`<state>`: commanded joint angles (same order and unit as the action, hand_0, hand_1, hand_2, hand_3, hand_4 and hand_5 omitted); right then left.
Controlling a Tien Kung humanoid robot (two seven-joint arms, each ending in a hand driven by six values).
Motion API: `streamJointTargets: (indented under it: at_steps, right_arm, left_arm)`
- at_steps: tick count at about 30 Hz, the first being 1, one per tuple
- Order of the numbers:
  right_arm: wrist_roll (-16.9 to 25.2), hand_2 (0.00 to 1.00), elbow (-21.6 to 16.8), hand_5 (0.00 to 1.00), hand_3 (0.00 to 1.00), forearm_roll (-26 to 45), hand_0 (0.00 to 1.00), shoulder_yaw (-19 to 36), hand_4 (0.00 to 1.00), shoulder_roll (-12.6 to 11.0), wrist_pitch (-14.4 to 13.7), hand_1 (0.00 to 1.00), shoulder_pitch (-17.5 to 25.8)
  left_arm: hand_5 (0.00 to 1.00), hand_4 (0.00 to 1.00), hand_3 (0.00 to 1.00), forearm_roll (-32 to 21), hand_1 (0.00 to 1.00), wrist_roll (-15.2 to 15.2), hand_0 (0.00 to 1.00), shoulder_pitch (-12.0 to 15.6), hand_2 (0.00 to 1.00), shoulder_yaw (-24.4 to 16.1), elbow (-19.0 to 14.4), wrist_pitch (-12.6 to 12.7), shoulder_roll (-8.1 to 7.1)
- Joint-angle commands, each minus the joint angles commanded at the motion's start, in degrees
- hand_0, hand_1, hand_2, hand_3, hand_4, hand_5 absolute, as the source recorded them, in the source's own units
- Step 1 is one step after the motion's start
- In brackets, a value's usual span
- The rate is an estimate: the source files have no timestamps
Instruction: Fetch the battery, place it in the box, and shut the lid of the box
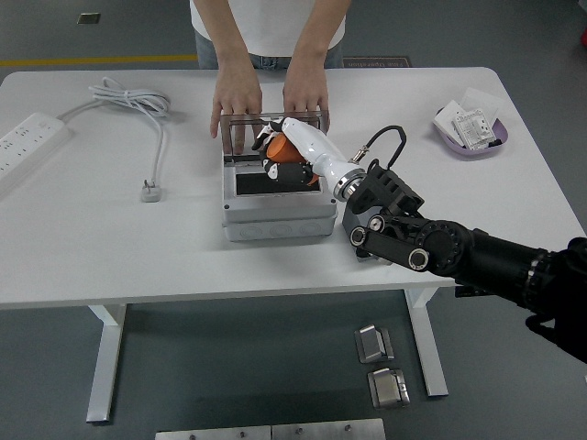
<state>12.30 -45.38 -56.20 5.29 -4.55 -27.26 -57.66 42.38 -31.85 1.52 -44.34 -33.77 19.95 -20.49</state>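
Observation:
A grey box [278,214] stands in the middle of the table, its dark interior showing and its clear lid [275,127] tilted up at the back. My right hand [286,156], white with black fingers, reaches over the box's open top and is shut on an orange battery [282,149]. The battery is partly hidden by my fingers. A person at the far side rests both hands [237,96] on the lid's top edge, holding it up. My left arm is out of view.
A white power strip [26,144] and its coiled cable [138,104] with plug [151,190] lie at the left. A purple dish [471,133] with small packets sits at the back right. Metal brackets [376,345] lie on the floor below the table.

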Motion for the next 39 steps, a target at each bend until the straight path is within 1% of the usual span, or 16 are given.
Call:
streamJointTargets:
  at_steps: [4,5,10,11,16,17,22,23,28,29,34,35,39]
  right_arm:
    - [0.2,0.534,0.0,0.002,0.597,-0.2,0.665,0.0,0.321,0.0,0.1,0.541,0.1]
    - [0.3,0.591,0.0,0.021,0.688,-0.2,0.651,0.0,0.38,0.0,0.2,0.589,0.1]
    - [0.5,0.591,0.1,0.021,0.688,-0.2,0.651,0.0,0.38,0.0,0.4,0.589,0.1]
    - [0.6,0.619,0.1,0.113,0.699,-0.2,0.692,0.0,0.643,0.0,0.4,0.607,0.1]
    - [0.9,0.619,0.3,0.113,0.699,0.0,0.692,-0.1,0.643,-0.1,0.3,0.607,0.2]
    - [1.0,0.614,0.4,0.162,0.724,0.1,0.703,-0.1,0.788,-0.1,0.3,0.617,0.2]
    - [1.1,0.614,0.5,0.162,0.724,0.1,0.703,-0.2,0.788,-0.2,0.3,0.617,0.4]
    - [1.1,0.619,0.5,0.251,0.752,0.1,0.714,-0.2,0.892,-0.2,0.4,0.625,0.4]
    - [1.0,0.619,0.5,0.251,0.752,0.0,0.714,-0.2,0.892,-0.2,0.5,0.625,0.6]
    - [0.9,0.622,0.5,0.282,0.757,0.0,0.721,-0.2,0.933,-0.2,0.5,0.623,0.6]
    - [0.7,0.622,0.3,0.282,0.757,-0.1,0.721,-0.1,0.933,-0.3,0.7,0.623,0.7]
    - [0.7,0.623,0.2,0.303,0.761,-0.2,0.722,-0.1,0.955,-0.3,0.7,0.624,0.8]
    - [0.0,0.623,-0.7,0.303,0.761,-1.2,0.722,0.8,0.955,-0.6,1.0,0.624,1.1]
  left_arm:
    - [0.155,0.601,0.596,0.0,0.645,0.0,0.575,0.0,0.59,0.0,0.0,0.0,0.08]
    - [0.155,0.601,0.596,0.0,0.645,0.0,0.574,0.0,0.59,0.0,0.0,0.0,0.09]
    - [0.155,0.601,0.596,0.1,0.645,0.0,0.574,0.0,0.59,0.0,0.0,-0.1,0.03]
    - [0.156,0.601,0.597,0.1,0.645,0.0,0.575,0.0,0.59,0.0,0.0,-0.1,0.02]
    - [0.156,0.601,0.597,0.2,0.645,0.0,0.575,-0.2,0.59,0.0,0.0,-0.1,0.0]
    - [0.157,0.601,0.597,0.1,0.645,0.0,0.575,-0.2,0.59,0.1,0.0,-0.1,0.0]
    - [0.157,0.601,0.597,0.2,0.645,0.1,0.575,-0.2,0.59,0.1,0.0,-0.2,-0.02]
    - [0.157,0.601,0.596,0.2,0.644,0.1,0.576,-0.2,0.589,0.1,0.1,-0.2,-0.04]
    - [0.157,0.601,0.596,0.1,0.644,0.2,0.576,-0.2,0.589,0.2,0.1,-0.2,-0.03]
    - [0.157,0.599,0.595,0.1,0.644,0.2,0.576,-0.2,0.588,0.2,0.1,-0.2,-0.01]
    - [0.157,0.599,0.595,-0.1,0.644,0.4,0.576,-0.3,0.588,0.4,0.1,-0.2,0.1]
    - [0.155,0.598,0.595,-0.2,0.644,0.4,0.576,-0.3,0.588,0.4,0.1,-0.2,0.12]
    - [0.155,0.598,0.595,-0.4,0.644,0.5,0.576,-0.2,0.588,0.5,0.1,-0.1,0.2]
